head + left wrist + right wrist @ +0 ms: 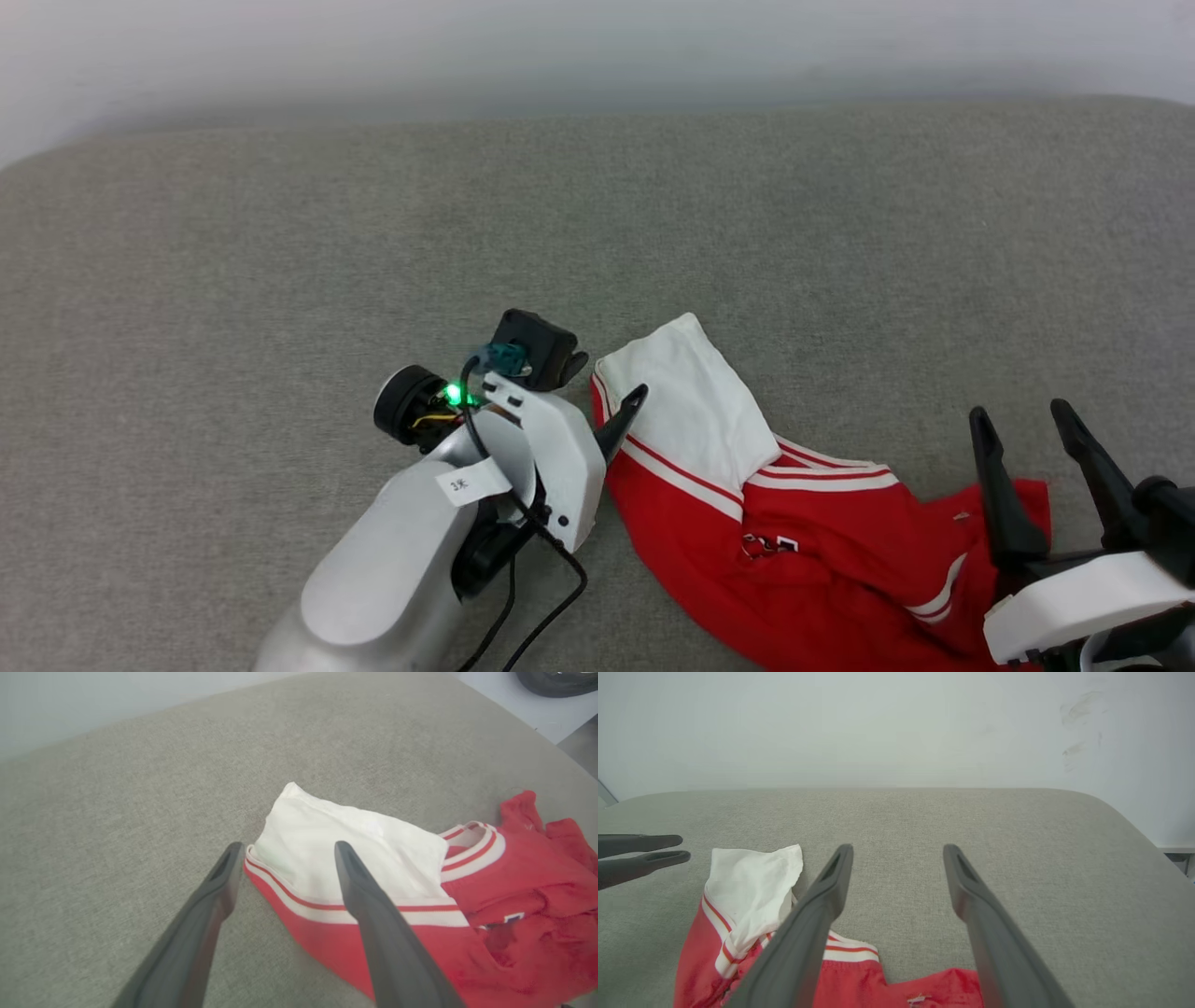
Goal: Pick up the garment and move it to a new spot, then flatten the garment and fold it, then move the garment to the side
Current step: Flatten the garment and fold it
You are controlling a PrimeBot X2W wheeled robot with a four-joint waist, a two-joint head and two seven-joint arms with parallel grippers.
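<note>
A pale, matte wall [597, 47] rises behind the counter [280, 233], a broad padded slab with rounded corners, covered in grey woven cloth with a fine, even grain.

The garment [794, 560] lies crumpled on the near right part of the counter. It is a soft red jersey knit, bunched into loose folds. One white short sleeve [327, 844] lies flatter than the rest and points toward the far side. Ribbed red-and-white striped trim runs along the sleeve seam and the collar [472, 847]. A scrap of black, white-edged print [770, 544] shows among the folds.

The left forearm [392, 560], a smooth silver-white shell, reaches in from the near left. The left jaws stand apart across the sleeve's corner. One tapered dark finger [373, 905] is over the white cloth and the other [215, 891] is over bare counter. Whether either touches, I cannot tell.

The right jaws stand apart above the red hem at the near right, with nothing between the long black fingers [994, 485].

A thin black cable [551, 551] loops along the left wrist, past a small white paper tag [471, 483] and a green light [455, 394]
</note>
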